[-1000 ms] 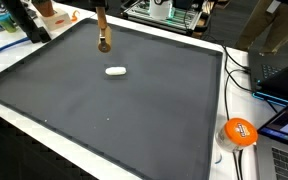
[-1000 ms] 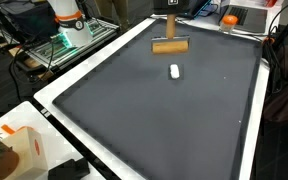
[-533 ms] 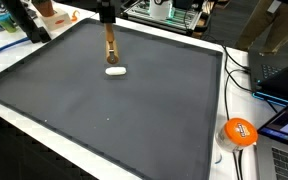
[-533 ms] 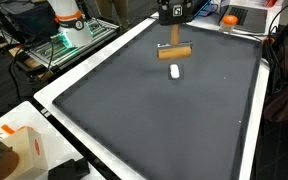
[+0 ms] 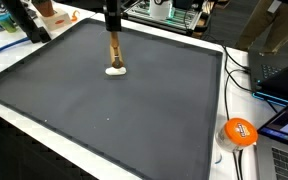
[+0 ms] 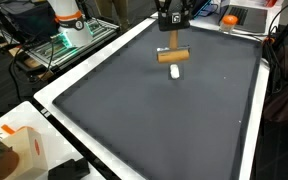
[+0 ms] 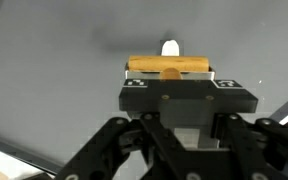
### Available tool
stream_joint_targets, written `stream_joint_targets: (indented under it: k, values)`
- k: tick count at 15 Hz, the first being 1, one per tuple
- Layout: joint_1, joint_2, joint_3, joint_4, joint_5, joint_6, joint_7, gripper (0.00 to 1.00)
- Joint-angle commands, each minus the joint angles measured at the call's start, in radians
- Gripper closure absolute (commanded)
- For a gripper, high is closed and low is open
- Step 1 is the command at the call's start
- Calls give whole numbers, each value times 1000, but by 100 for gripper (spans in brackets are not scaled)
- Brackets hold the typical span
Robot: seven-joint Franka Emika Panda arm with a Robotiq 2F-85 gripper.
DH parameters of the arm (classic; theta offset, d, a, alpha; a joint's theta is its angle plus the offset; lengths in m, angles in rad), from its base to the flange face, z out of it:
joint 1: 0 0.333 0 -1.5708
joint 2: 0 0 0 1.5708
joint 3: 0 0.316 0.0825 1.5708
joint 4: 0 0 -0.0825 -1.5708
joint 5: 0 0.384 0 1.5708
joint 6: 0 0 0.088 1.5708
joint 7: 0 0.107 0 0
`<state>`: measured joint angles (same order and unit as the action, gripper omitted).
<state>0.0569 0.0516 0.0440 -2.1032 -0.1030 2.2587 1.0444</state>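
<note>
Jaws clenched on a brown wooden T-shaped tool (image 6: 172,56), its crossbar hanging low over a small white oval pellet (image 6: 176,71).
Both are toward the far side of the dark grey mat (image 6: 134,120) on the white-edged desk (image 6: 89,64); whether bar and pellet touch cannot be told. Likely risks: the bar clips the loose pellet off-centre and it skids away, or the thin handle twists in the grip if pressed hard into the mat. Count: one tool, one pellet, one mat, one orange-lidded clear jar (image 5: 239,131) off the mat's right side.
</note>
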Motion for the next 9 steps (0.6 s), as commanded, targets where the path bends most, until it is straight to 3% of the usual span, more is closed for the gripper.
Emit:
stream_joint_targets:
  k: [1,9]
  values:
    - [13,-4,3,-10,-28,5,26,78]
    - [36,73,2,13,-6,29,89,78]
